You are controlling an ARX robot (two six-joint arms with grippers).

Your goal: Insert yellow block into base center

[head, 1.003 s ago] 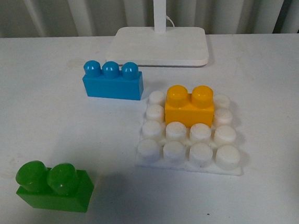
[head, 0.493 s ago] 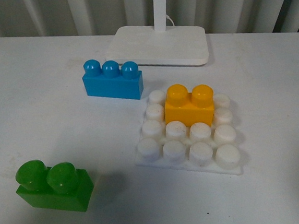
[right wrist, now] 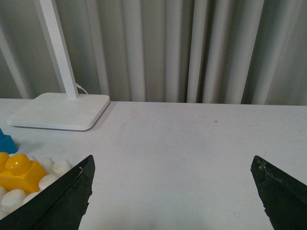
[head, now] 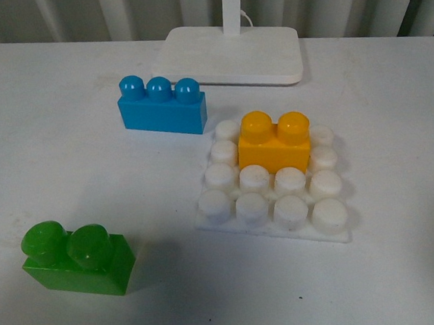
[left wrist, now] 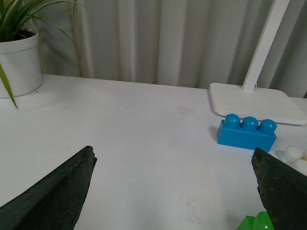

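The yellow block [head: 275, 146] stands upright on the base [head: 272, 229], over its two middle columns and towards the back half. White studs show around it on the left, right and front. Neither gripper appears in the front view. In the right wrist view the yellow block [right wrist: 19, 172] and the base's studs [right wrist: 60, 166] lie off to one side of my open right gripper [right wrist: 173, 158], which hangs over bare table. My left gripper [left wrist: 172, 151] is also open, with nothing between its fingers. A few studs of the base [left wrist: 293, 155] show beyond one of its fingers [left wrist: 283, 191].
A blue three-stud brick [head: 162, 106] lies just behind the base's left corner. A green two-stud brick [head: 77, 258] sits at the front left. A white slab with an upright post [head: 230, 55] stands at the back. A potted plant [left wrist: 19, 64] stands far off in the left wrist view.
The whole scene has shifted slightly upward in the front view. The bricks and the base keep their places relative to one another.
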